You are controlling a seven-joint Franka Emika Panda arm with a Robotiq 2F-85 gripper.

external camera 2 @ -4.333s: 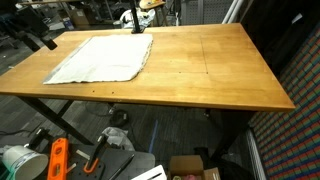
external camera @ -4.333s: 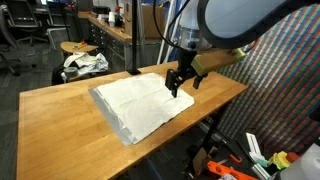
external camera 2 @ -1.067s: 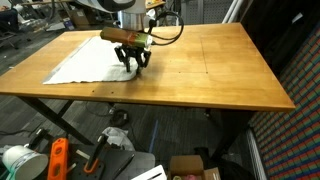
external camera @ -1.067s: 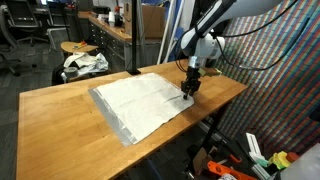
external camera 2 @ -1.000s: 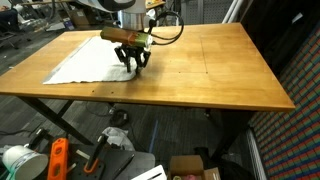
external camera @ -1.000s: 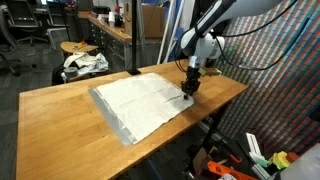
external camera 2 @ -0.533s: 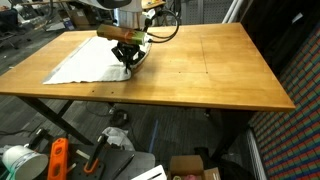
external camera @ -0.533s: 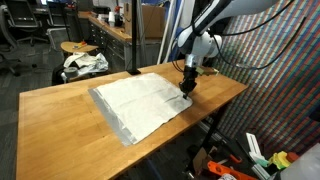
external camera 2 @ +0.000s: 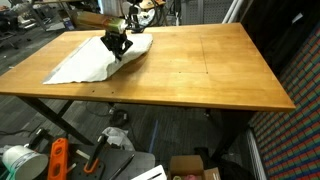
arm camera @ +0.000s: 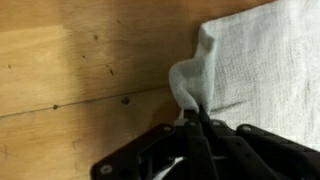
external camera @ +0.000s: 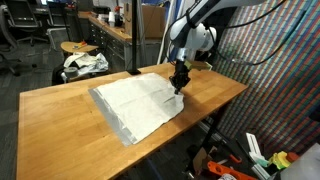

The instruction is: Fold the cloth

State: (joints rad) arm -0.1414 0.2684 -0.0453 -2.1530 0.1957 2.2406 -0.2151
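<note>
A white cloth (external camera: 135,102) lies spread on the wooden table (external camera: 60,120) in both exterior views, and it is the cloth (external camera 2: 90,60) seen from across the table as well. My gripper (external camera: 178,84) is shut on the cloth's corner at the edge nearest the arm and holds it lifted off the wood. In the wrist view the gripper (arm camera: 193,118) pinches a raised peak of the cloth (arm camera: 255,60), with the rest of the fabric lying flat to the right. From the far side the gripper (external camera 2: 116,47) hangs over the cloth's lifted corner.
The table's bare wood (external camera 2: 210,65) stretches wide beside the cloth. A stool with crumpled cloth (external camera: 82,62) stands behind the table. Tools and an orange item (external camera 2: 57,158) lie on a dark surface below the front edge.
The gripper closed on the cloth's corner, then rose and moved inward over the cloth, pulling the corner up with it.
</note>
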